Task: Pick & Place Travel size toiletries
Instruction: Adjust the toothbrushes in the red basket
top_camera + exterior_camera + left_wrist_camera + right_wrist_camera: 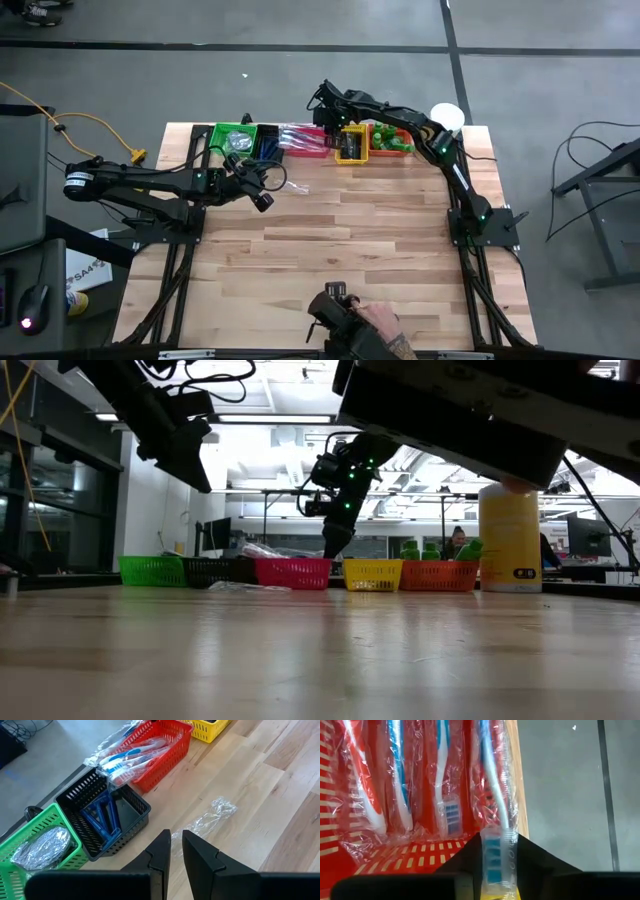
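Right gripper (496, 865) is clenched on a wrapped toothbrush (495, 820) by its head end over the red bin (395, 852); the item looks light and stiff, its film slippery.

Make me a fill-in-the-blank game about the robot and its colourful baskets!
The right gripper is shut on a wrapped ____.
It hangs over the ____ basket.
The blue combs lie in the ____ basket.
The left gripper holds ____.

Missing words: toothbrush, red, black, nothing
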`<state>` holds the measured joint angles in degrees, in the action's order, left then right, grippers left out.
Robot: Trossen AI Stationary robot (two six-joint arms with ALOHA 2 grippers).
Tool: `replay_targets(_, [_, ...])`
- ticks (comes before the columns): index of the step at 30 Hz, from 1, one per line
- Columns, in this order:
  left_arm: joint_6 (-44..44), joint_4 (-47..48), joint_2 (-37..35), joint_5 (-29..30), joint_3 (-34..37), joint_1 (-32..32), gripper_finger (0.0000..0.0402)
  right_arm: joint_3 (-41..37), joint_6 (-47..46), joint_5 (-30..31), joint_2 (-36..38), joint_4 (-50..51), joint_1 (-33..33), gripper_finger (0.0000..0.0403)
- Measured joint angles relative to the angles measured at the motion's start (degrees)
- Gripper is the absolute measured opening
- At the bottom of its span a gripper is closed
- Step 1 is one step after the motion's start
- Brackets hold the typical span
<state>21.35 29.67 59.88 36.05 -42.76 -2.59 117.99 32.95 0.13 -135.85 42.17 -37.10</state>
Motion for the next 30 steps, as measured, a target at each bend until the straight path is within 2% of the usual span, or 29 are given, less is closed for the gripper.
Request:
replay_targets(5, [0.1,0.0,0.0,-0.1,0.0,0.0,0.0049,0.0,0.0,0.6,0.1,-0.1,0.1,0.0063])
replay_targets(11, [0.2,0.0,0.0,-0.2,0.0,0.0,0.0049,0.0,-0.1,1.5,2.1,0.3,0.3,0.0082])
replay_targets(17, [0.2,0.0,0.0,-0.8,0.0,0.0,0.0049,0.0,-0.7,1.2,3.2,0.9,0.8,0.0063])
replay_targets(23, [0.5,0.0,0.0,-0.8,0.0,0.0,0.0049,0.0,-6.3,-4.3,3.3,4.6,2.6,0.0082])
replay_targets(30, [1.0,0.0,0.0,-0.8,0.0,0.0,0.0049,0.0,-13.3,-8.5,3.3,2.9,4.0,0.0079])
